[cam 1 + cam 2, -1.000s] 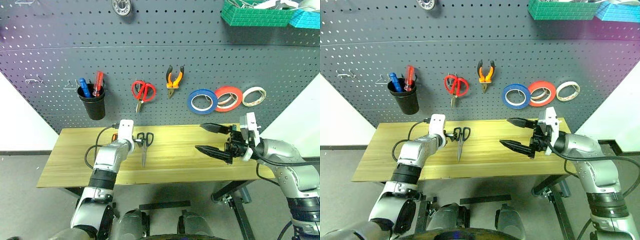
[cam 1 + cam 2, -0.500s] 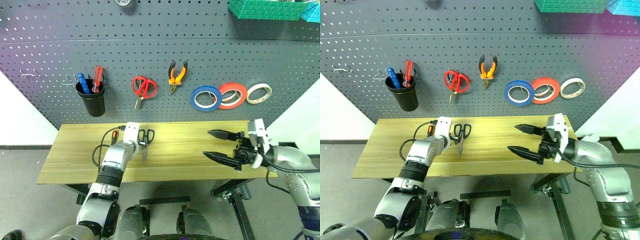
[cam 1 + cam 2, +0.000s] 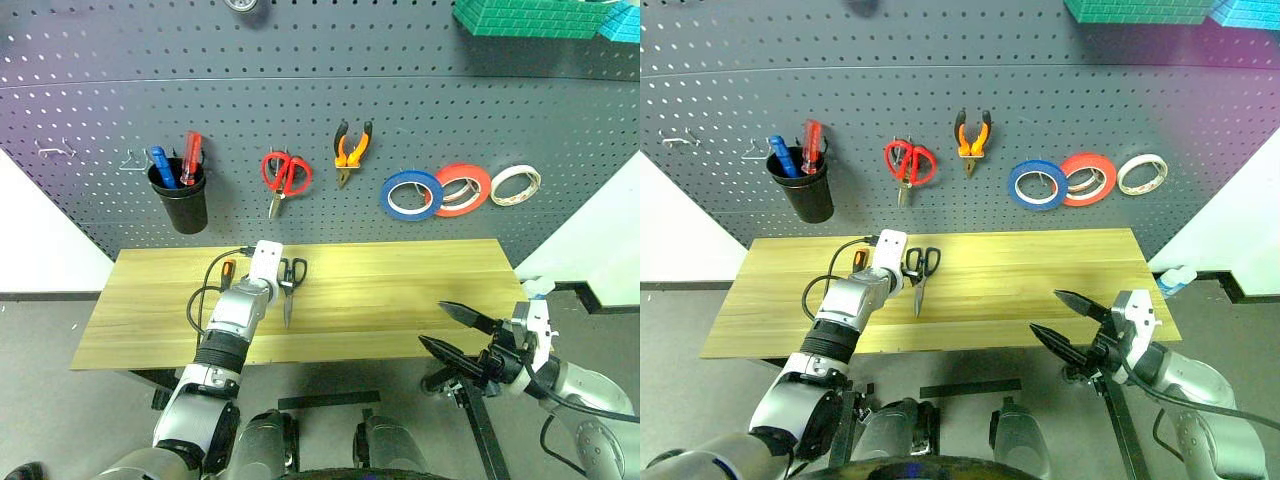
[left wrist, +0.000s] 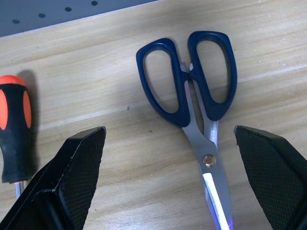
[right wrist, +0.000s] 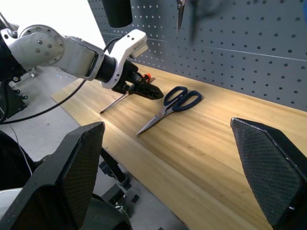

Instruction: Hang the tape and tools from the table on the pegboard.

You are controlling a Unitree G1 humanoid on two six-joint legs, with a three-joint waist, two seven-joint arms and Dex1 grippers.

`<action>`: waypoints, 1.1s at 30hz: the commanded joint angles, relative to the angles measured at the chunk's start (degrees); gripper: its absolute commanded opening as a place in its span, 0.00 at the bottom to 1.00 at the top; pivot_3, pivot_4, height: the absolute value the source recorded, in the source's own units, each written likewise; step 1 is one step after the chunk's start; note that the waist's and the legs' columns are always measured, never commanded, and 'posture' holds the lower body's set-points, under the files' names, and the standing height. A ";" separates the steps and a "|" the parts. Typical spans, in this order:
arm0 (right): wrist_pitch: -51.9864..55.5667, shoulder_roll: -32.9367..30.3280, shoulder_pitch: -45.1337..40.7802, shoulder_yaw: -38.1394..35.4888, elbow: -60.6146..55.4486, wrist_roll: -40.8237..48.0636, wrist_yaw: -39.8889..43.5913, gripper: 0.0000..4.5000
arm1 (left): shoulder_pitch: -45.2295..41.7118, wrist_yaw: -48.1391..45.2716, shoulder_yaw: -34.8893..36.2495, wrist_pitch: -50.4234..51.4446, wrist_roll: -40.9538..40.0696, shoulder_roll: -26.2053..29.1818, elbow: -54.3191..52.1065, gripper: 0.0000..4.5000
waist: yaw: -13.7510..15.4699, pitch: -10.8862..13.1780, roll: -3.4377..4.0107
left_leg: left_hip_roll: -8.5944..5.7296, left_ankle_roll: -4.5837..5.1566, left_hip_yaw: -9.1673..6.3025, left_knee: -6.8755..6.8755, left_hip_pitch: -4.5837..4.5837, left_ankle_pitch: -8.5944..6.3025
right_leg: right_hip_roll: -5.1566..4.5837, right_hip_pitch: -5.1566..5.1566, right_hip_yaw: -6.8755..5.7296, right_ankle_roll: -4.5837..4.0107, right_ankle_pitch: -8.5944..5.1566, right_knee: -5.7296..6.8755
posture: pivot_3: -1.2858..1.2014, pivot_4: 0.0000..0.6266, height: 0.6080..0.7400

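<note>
**Right arm sinks above the surface's front edge; left fingers straddle the dark scissors**

Since the earlier frames the right gripper [image 3: 452,336] has sunk from above the right half of the long, light yellowish wood-grain surface [image 3: 400,290] to above its front edge; it is empty, its 2 black fingers apart. The left gripper [image 5: 149,91] has barely shifted.

Head views: the dark-handled scissors [image 3: 289,283] lie flat on the surface, handles toward the wide dark grey pegboard [image 3: 300,130], blades toward the robot. The slim screwdriver with the orange-and-black handle [image 3: 227,272] lies just to their left. On the pegboard hang the thin blue tape ring [image 3: 411,194], a red tape ring [image 3: 461,189], a cream-white tape ring [image 3: 516,184], small orange-and-black-handled pliers [image 3: 349,151] and red-handled scissors [image 3: 285,176]. A black cup [image 3: 181,200] there holds a red and a blue screwdriver.

Left wrist view: the 2 fingers stand wide apart over the surface, the scissors' handles between them and nearer the right-side finger [image 4: 271,175], untouched. The screwdriver's handle lies beside the other finger.

Right wrist view: the left gripper hovers low between screwdriver and scissors, clamped on nothing.
</note>
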 commanded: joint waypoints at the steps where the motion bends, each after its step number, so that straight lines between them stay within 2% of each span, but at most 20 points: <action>1: -1.28 0.05 1.25 -1.23 -1.96 1.89 1.48 0.98 | -0.88 -1.32 -1.47 -1.54 1.39 0.91 -1.69 1.00 | 0.02 0.00 0.00 | 0.00 0.00 0.00 0.00 0.00 0.00 | 0.00 -0.01 0.00 0.00 0.00 0.00 | 0.47 0.14 1.00; 4: 1.54 -0.17 2.36 -0.63 -4.23 5.91 2.73 0.98 | -0.97 -1.72 -1.43 -2.24 1.64 1.07 -1.54 1.00 | 0.05 0.00 0.01 | 0.00 0.00 -0.01 -0.01 -0.02 0.00 | 0.00 -0.04 0.00 -0.01 -0.01 0.00 | 0.47 0.14 1.00; 11: -0.71 3.54 4.88 4.99 -6.52 2.46 -0.29 0.98 | -0.55 -1.24 -1.33 -2.81 2.00 1.08 -1.58 1.00 | 0.10 0.00 0.02 | 0.01 0.00 -0.01 -0.02 -0.06 0.00 | -0.01 -0.09 0.01 -0.01 0.00 0.00 | 0.47 0.13 1.00; 19: -3.64 4.73 12.36 5.95 -7.37 -0.14 -1.28 0.98 | 0.89 -1.19 -1.36 -1.62 2.41 1.40 -3.07 1.00 | 0.25 0.00 0.02 | -0.01 0.00 -0.01 -0.01 -0.12 0.00 | -0.03 -0.15 0.00 0.00 0.00 0.00 | 0.48 0.13 1.00; 27: -5.95 4.31 12.50 4.95 -6.89 -1.95 -2.88 0.98 | 3.02 -0.80 -0.92 -1.02 2.09 0.23 -4.04 1.00 | 0.20 0.03 0.01 | 0.00 -0.01 -0.03 -0.01 -0.10 -0.01 | -0.05 -0.35 0.01 -0.01 -0.01 0.00 | 0.48 0.16 1.00; 30: -7.04 6.14 14.81 9.03 -10.00 -5.36 -5.82 0.98 | 2.08 0.59 0.54 -1.30 1.93 -0.53 -2.02 1.00 | 0.44 0.11 -0.03 | 0.00 -0.01 -0.04 -0.03 -0.11 -0.02 | -0.07 -0.40 0.01 -0.03 -0.02 0.00 | 0.48 0.18 1.00; 33: -7.28 6.59 16.21 10.05 -11.97 -5.85 -7.38 0.98 | 1.24 1.35 1.01 -1.49 2.03 -1.37 -0.81 1.00 | 0.31 0.41 0.00 | 0.01 -0.01 -0.05 -0.09 -0.14 -0.02 | -0.08 -0.44 0.02 -0.04 -0.02 -0.01 | 0.47 0.21 1.00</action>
